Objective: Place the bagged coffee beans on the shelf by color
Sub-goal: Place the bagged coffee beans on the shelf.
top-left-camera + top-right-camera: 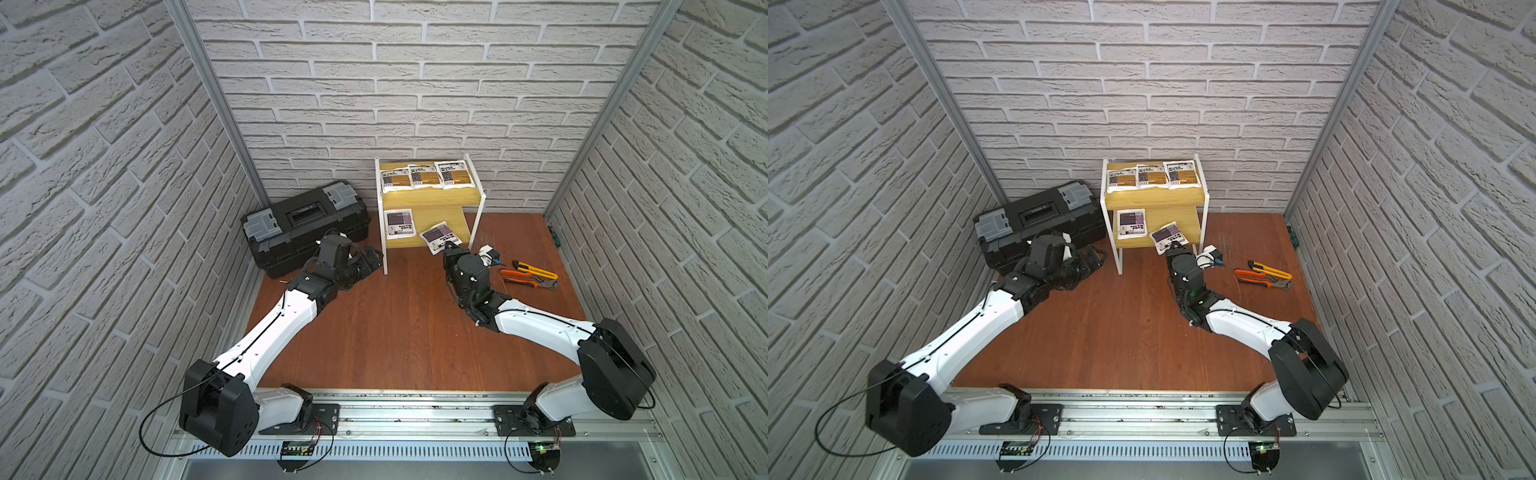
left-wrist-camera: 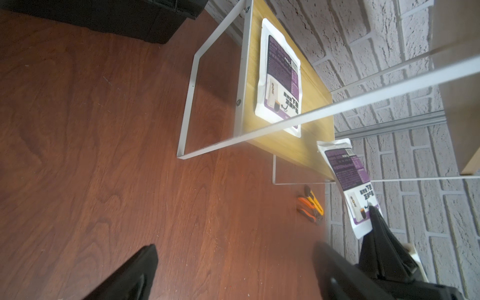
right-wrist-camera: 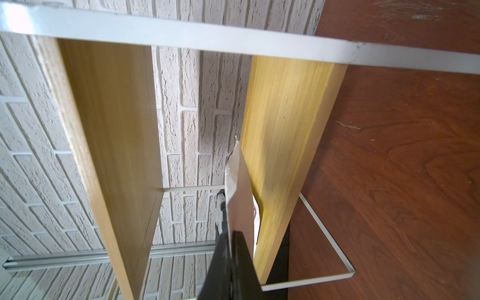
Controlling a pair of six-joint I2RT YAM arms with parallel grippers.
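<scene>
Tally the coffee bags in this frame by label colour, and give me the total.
orange-brown-label bags: 3, on the top board of the shelf
purple-label bags: 2, one flat on the lower board, one gripped by the right tool at that board's front edge
total: 5

Overhead pair; wrist views beside shelf (image 2: 313, 88)

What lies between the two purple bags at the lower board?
Only bare lower board, between the flat bag and the held bag; both top views show it.
</scene>
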